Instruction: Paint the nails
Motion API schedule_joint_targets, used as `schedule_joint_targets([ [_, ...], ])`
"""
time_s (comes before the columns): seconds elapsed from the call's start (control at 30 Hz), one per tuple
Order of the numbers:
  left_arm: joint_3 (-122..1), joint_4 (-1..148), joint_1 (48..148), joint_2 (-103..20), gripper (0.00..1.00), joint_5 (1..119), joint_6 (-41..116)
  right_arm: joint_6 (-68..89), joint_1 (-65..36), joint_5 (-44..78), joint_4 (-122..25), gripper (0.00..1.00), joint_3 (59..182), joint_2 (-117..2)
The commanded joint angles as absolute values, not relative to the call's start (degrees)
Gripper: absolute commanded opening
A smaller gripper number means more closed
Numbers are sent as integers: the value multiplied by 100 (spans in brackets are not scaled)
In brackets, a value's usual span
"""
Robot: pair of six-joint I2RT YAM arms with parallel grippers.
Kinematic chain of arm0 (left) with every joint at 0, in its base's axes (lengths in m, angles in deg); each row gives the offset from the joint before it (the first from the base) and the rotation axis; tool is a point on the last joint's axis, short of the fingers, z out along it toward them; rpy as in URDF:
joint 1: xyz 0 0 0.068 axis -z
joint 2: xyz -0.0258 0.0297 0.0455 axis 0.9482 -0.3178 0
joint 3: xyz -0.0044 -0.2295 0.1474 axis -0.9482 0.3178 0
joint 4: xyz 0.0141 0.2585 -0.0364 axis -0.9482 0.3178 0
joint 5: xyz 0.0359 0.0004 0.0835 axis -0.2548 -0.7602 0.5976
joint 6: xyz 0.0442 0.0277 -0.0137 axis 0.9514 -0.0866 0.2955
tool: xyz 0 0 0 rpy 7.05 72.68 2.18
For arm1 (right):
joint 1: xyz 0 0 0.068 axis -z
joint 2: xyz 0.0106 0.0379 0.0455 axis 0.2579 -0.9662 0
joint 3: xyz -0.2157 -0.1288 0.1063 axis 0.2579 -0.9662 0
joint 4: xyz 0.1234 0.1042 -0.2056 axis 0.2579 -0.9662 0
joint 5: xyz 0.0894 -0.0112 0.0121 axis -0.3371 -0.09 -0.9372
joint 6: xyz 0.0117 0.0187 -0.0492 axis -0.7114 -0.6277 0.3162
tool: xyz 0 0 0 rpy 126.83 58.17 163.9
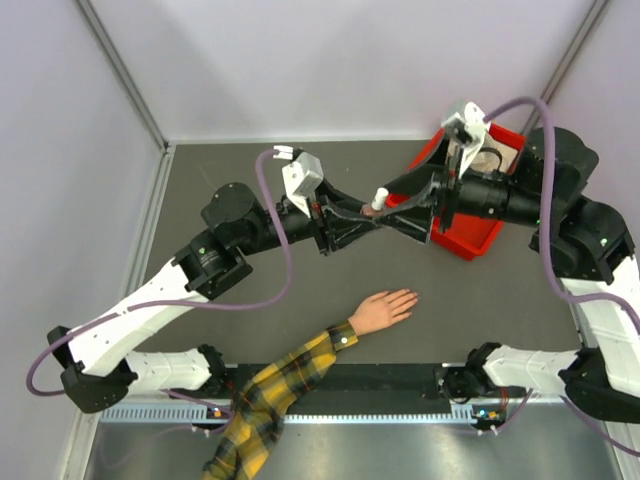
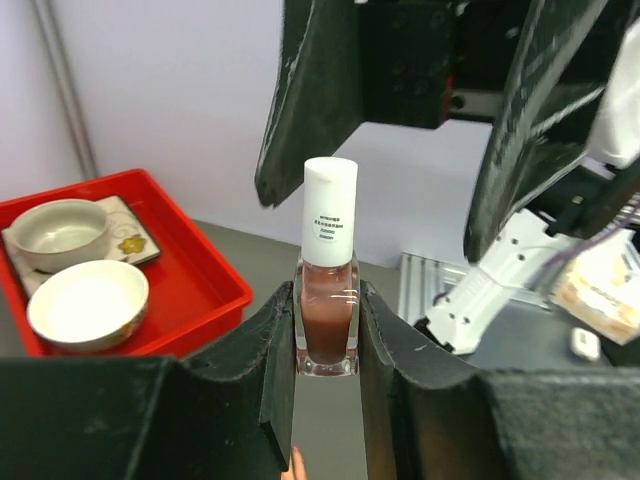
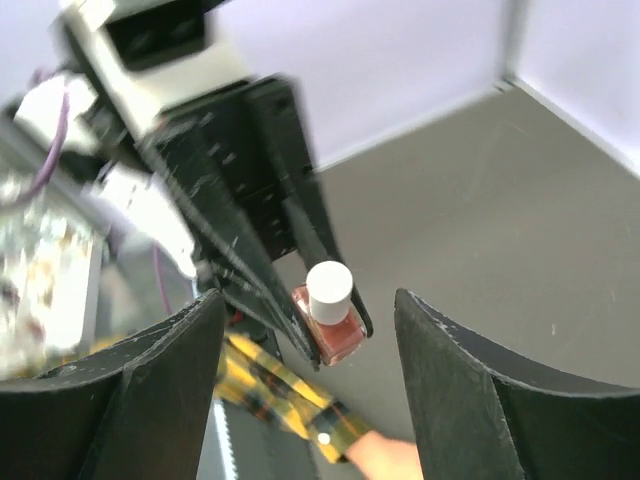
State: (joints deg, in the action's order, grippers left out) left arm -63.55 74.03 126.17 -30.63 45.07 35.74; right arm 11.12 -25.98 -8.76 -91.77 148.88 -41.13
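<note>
Polish bottle (image 2: 327, 320), clamped upright in the left gripper (image 2: 327, 345), presents its white cap (image 3: 329, 287) to the wide-spread, empty right gripper (image 3: 308, 310), likely for unscrewing.

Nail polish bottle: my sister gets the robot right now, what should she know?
Left gripper: shut on the nail polish bottle, held upright above the table.
Right gripper: open, jaws on either side of the white cap, not touching it.
Mannequin hand: flat on the table; nails too small to tell if painted.
Done: bottle picked up, cap on.
Left: probably take the cap off, then paint the nails.
</note>
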Motion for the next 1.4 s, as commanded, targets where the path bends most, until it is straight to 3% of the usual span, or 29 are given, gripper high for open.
schedule_joint_targets([
  [0.0, -6633, 7245, 12605, -3214, 0, 5149, 3880, -369, -2645, 1195, -9907, 68, 15639, -4260],
  [0.2, -6843, 7509, 12614, -3469, 0, 5897, 4108, -828, -3426, 2711, -11165, 69, 17011, -5156],
  [0.37, -6932, 7633, 12614, -3584, 0, 5897, 4109, -1092, -3717, 3467, -11342, 52, 17319, -5420],
  [0.47, -6914, 7597, 12614, -3583, 0, 6011, 4100, -969, -3840, 3767, -11456, 51, 17241, -5412],
  [0.8, -6835, 7580, 12614, -3592, 0, 6064, 4056, -960, -3840, 3830, -11377, 49, 17029, -5377],
  [0.93, -6861, 7580, 12605, -3610, 0, 6047, 4056, -1109, -3832, 3654, -11175, 32, 16950, -5403],
  [1.23, -6862, 7580, 12605, -3584, 0, 6011, 4029, -1233, -3832, 3575, -11017, 35, 16783, -5421],
  [1.37, -6835, 7580, 12614, -3540, 0, 5968, 4021, -1206, -3832, 3557, -10841, 24, 16590, -5298],
])
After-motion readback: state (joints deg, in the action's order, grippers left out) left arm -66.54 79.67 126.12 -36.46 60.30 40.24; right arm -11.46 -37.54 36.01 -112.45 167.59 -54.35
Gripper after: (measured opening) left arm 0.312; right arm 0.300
